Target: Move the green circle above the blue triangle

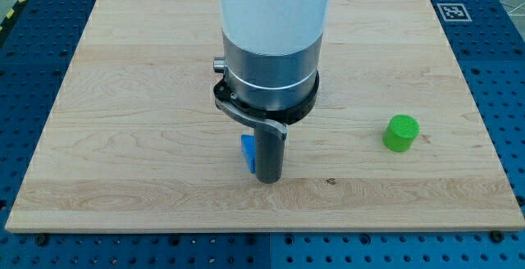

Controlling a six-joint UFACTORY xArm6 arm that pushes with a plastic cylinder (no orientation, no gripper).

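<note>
On the wooden worktop, going from the left edge toward the right, the first thing met is the blue triangle, a little left of the middle and nearer the bottom edge than the top. Most of it is hidden: my tip stands touching or just beside its right side. There is no claw on this arm, only the rod, so nothing is clenched or grasped. Well apart, toward the right edge, sits the green circle, untouched. The task looks barely begun: the green circle has yet to be pushed leftward to a spot above the blue triangle.
</note>
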